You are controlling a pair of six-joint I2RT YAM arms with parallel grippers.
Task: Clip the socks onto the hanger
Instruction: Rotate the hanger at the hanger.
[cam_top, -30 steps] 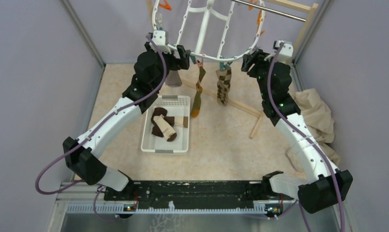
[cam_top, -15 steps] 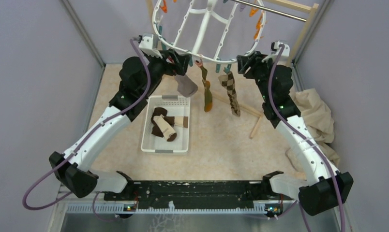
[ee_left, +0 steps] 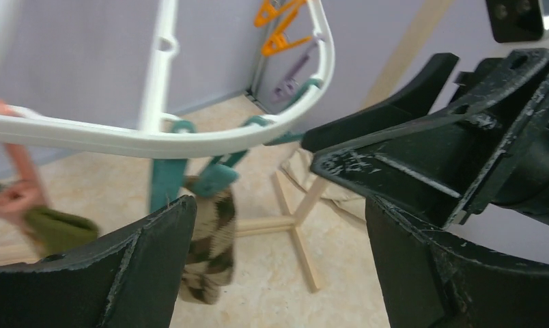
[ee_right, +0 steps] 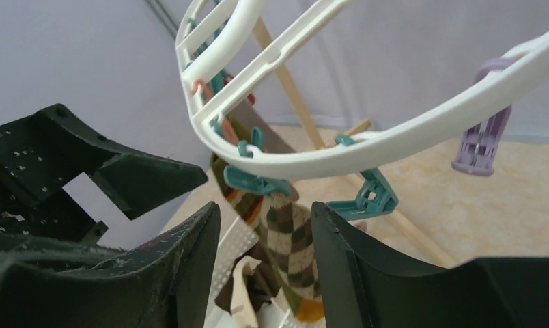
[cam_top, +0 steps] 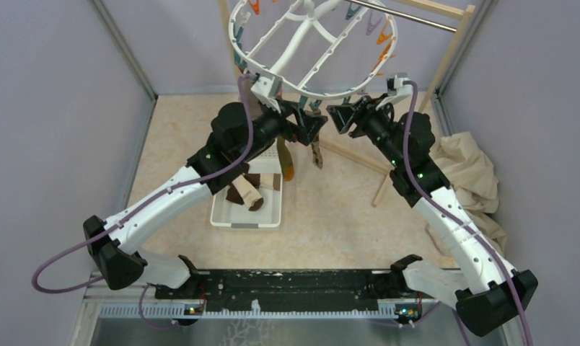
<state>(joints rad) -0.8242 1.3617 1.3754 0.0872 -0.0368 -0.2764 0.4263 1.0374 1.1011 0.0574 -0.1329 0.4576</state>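
The white oval hanger (cam_top: 329, 94) hangs tilted at the back, with teal, orange and purple pegs on its rim. Three socks hang clipped from its near rim: a grey-brown one at the left, a green-orange striped one (cam_top: 286, 164) and a brown-cream argyle one (cam_top: 317, 154). My left gripper (cam_top: 316, 128) is wide open just under that rim, and the argyle sock (ee_left: 209, 246) hangs by its left finger. My right gripper (cam_top: 337, 117) faces it from the right, open; the argyle sock (ee_right: 291, 240) hangs just beyond its fingers, untouched. More brown and cream socks (cam_top: 245, 191) lie in the tray.
A white perforated tray (cam_top: 245, 222) sits under the left arm. The wooden rack's post (cam_top: 446, 52) and floor bars (cam_top: 356, 156) stand behind, with a metal bar (cam_top: 410, 16) across the top. A big beige cloth (cam_top: 471, 176) lies at the right wall.
Both grippers have moved inward under the hanger's near rim and now face each other. The hanger has tipped and swung, and the clipped socks have swung left with it.
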